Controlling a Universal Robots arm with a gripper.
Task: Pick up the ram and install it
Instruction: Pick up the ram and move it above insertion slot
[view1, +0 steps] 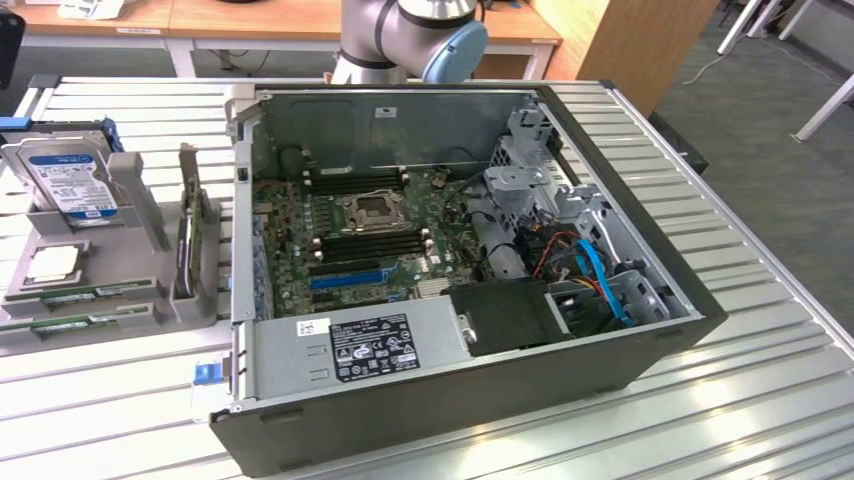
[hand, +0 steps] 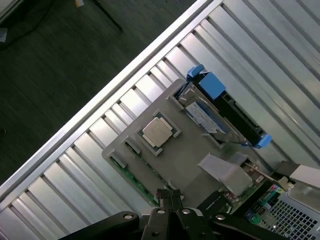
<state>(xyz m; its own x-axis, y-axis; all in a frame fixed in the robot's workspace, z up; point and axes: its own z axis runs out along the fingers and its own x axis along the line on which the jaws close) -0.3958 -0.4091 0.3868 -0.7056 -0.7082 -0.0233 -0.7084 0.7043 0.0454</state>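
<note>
Two ram sticks stand on edge in the grey holder (view1: 134, 300) at the exterior view's left, one (view1: 96, 292) just behind the other (view1: 60, 323). In the wrist view a ram stick (hand: 136, 176) shows as a thin green strip along the holder's edge (hand: 195, 165). My gripper (hand: 171, 196) hangs above that holder, well away from the green strip, its fingers pressed together with nothing between them. The open computer case (view1: 641, 340) holds the motherboard (view1: 300, 225) with its dark memory slots (view1: 376, 246).
The holder also carries a hard drive with a blue-and-white label (view1: 70, 180) and a square processor (view1: 51, 262). An upright card (view1: 188, 235) stands in the holder beside the case wall. The arm's base (view1: 400, 35) rises behind the case. The slatted metal table's edge (hand: 100, 97) drops to dark floor.
</note>
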